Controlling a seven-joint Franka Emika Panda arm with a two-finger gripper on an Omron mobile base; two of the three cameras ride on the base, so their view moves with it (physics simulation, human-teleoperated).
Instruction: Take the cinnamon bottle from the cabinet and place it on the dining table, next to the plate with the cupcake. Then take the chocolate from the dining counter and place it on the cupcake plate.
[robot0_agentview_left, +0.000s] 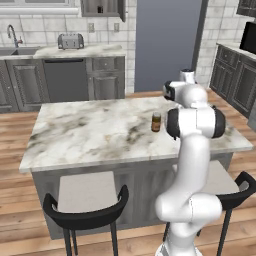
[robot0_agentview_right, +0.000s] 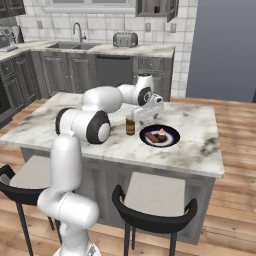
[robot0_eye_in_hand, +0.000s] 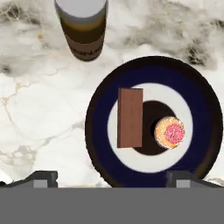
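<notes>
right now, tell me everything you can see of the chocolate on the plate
The chocolate is a flat, plain brown rectangular bar with straight edges and no wrapper visible. It lies flat on the plate, a round dish with a dark navy rim, a white ring and a dark centre. Most of the bar rests on the white ring, with one long edge over the dark centre. The cupcake stands close beside it; whether they touch is unclear. In the right base view it shows as a small dark slab. Nothing grips it.
</notes>
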